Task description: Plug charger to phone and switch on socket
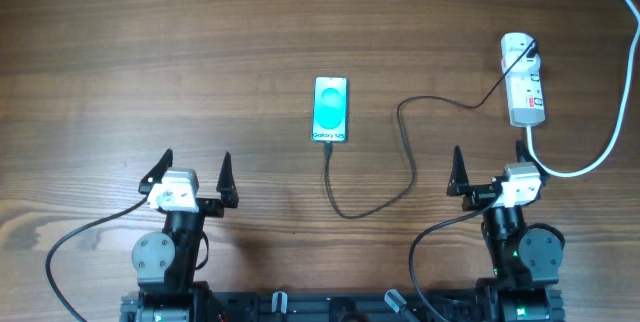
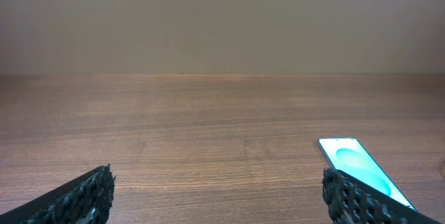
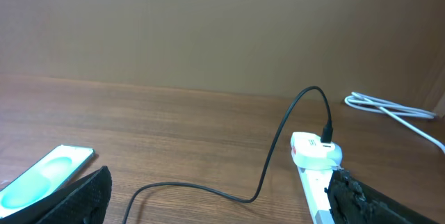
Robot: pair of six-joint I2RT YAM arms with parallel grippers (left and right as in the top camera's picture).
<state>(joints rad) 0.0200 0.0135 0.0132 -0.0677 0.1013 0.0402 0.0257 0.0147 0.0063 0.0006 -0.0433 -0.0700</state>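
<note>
The phone point(image 1: 330, 109) lies flat mid-table, cyan screen up, its white "Galaxy" strip toward me. The thin black charger cable point(image 1: 405, 152) meets the phone's near end, loops toward me, then curves right to a black plug seated in the far end of the white socket strip point(image 1: 524, 80). The phone also shows in the left wrist view point(image 2: 358, 165) and the right wrist view point(image 3: 42, 174). The cable point(image 3: 271, 161) and the socket point(image 3: 316, 154) show in the right wrist view. My left gripper point(image 1: 192, 173) and my right gripper point(image 1: 490, 167) are open and empty, near the table's front edge.
A thick white cord point(image 1: 600, 157) runs from the socket's near grey end, loops right and goes up the right edge of the table. It shows at the far right of the right wrist view point(image 3: 389, 106). Bare wooden table point(image 1: 150, 62) lies to the left.
</note>
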